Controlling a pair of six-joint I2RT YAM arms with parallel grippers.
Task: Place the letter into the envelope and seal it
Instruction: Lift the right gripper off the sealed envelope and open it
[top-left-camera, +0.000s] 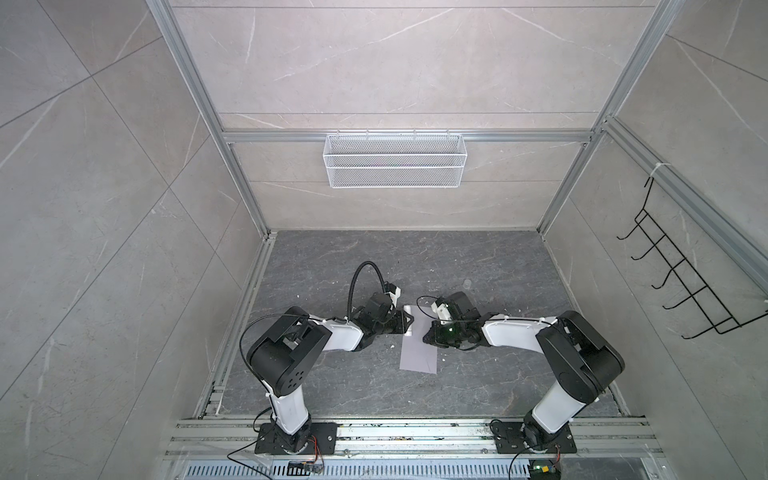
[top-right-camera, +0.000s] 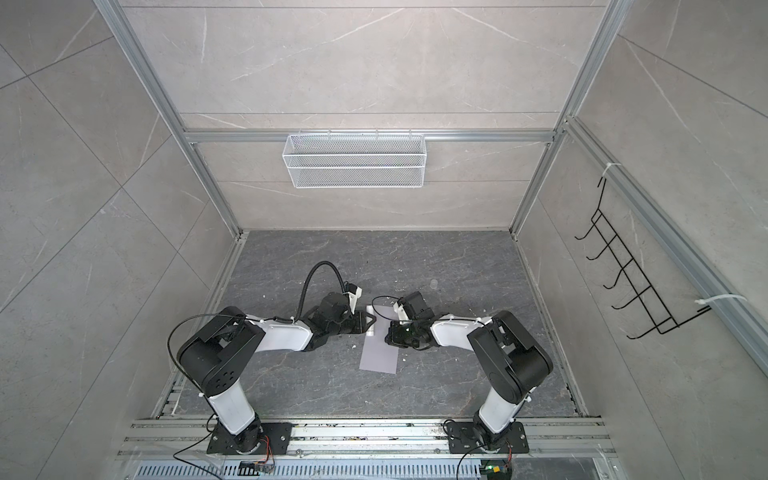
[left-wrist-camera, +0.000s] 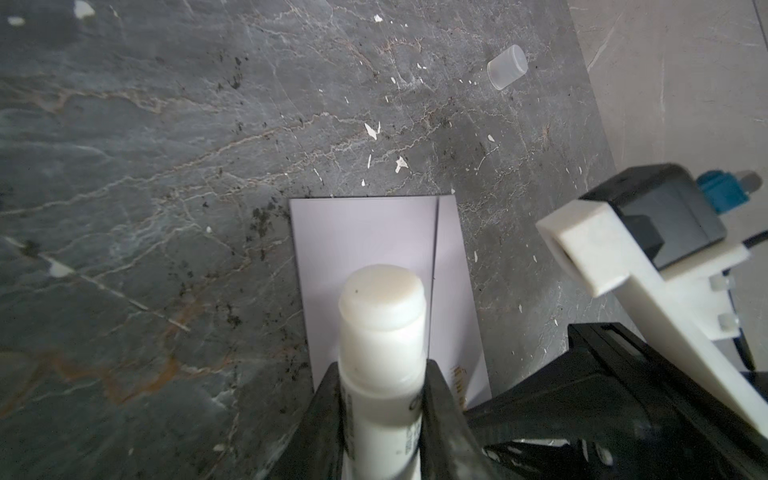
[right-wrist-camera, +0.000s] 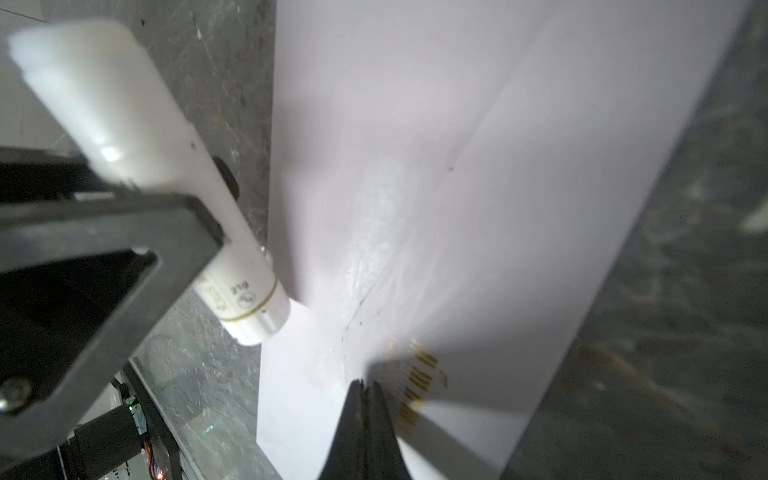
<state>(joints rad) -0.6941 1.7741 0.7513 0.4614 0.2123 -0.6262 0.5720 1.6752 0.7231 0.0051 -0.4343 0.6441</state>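
Note:
The pale lavender-grey envelope (top-left-camera: 419, 353) (top-right-camera: 379, 357) lies flat on the dark stone table, its flap seam running lengthwise (left-wrist-camera: 374, 232) (right-wrist-camera: 457, 124). My left gripper (left-wrist-camera: 382, 370) (top-left-camera: 405, 323) is shut on a white glue stick (left-wrist-camera: 382, 324) (right-wrist-camera: 137, 166), whose bare tip hangs over the envelope's far half. My right gripper (right-wrist-camera: 365, 384) (top-left-camera: 426, 337) is shut with nothing in it, its tips low over the envelope beside the orange mark (right-wrist-camera: 419, 374). A shiny glue smear (right-wrist-camera: 374, 232) runs along the seam. The letter is out of view.
A clear cap (left-wrist-camera: 507, 66) (top-left-camera: 467, 284) lies on the table beyond the right gripper. White scraps dot the table (left-wrist-camera: 374, 131). A white wire basket (top-left-camera: 395, 160) hangs on the back wall and a black hook rack (top-left-camera: 685, 282) on the right wall.

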